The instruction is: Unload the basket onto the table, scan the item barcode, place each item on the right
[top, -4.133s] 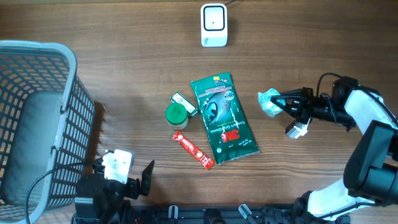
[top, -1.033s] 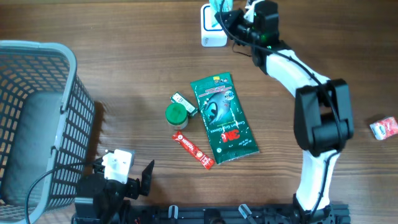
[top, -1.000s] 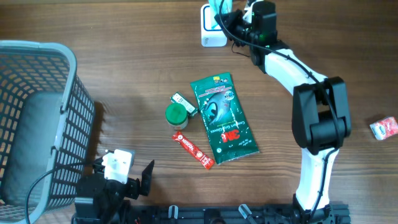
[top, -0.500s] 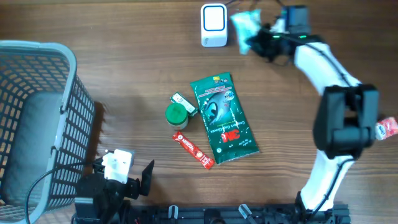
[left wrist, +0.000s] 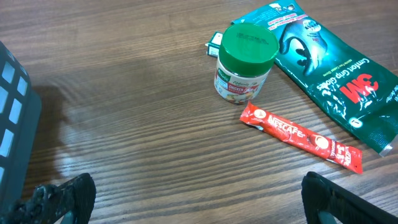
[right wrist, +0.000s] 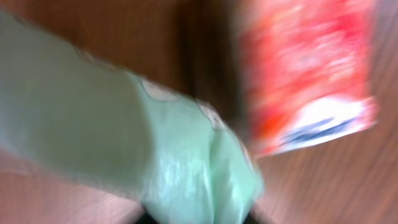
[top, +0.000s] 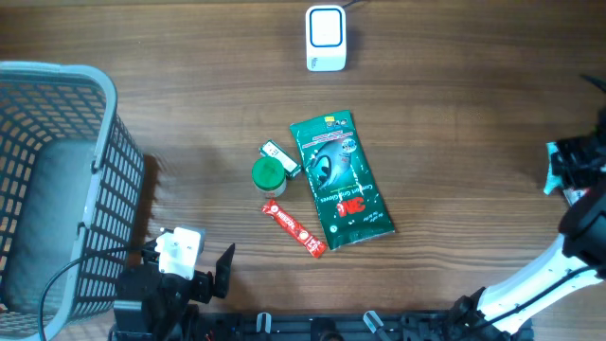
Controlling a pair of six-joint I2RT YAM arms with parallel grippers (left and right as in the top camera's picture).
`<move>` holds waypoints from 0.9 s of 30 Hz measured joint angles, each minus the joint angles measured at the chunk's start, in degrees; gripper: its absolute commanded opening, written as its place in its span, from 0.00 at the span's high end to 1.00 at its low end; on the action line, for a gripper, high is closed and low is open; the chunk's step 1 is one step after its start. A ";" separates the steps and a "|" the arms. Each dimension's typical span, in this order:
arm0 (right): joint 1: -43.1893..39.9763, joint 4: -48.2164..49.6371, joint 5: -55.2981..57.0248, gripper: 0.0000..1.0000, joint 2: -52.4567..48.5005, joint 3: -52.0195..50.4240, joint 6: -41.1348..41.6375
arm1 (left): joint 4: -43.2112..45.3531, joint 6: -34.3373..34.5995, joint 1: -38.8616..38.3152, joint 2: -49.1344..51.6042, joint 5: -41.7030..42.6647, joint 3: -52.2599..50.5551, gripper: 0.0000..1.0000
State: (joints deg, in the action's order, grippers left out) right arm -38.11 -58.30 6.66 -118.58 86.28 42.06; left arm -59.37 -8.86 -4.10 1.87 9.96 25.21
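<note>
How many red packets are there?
2: the Nescafe stick beside the green pouch, and a blurry red packet beside the pale green item in right-wrist view. Others may be hidden.

"3M" on the green pouch (left wrist: 329, 68), "NESCAFÉ" on the red sachet (left wrist: 301, 137), "CHICKEN" on the jar label (left wrist: 237, 87).

Brown wood-grain table (top: 189, 57) bearing a grey-blue basket (top: 106, 114) of open grid mesh and a white scanner (top: 325, 38) with a dark window. Ahead of the black left gripper (left wrist: 199, 205): a jar (left wrist: 245, 62) with green lid and white-and-green label, a red stick sachet (left wrist: 301, 137) with white lettering, and a dark green packet (left wrist: 329, 68) with white print and a red logo. Close up against the black right gripper (top: 564, 163), blurred: a pale mint-green packet (right wrist: 112, 143) beside a red-and-white packet (right wrist: 305, 74).
</note>
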 measured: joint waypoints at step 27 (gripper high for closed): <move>-2.91 13.70 -4.68 0.96 7.58 -16.55 -7.96 | 0.00 0.00 0.00 0.00 0.00 0.00 0.00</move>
State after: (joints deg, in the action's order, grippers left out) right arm -41.01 -44.60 1.98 -111.00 69.73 34.11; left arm -59.37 -8.86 -4.10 1.87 9.96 25.21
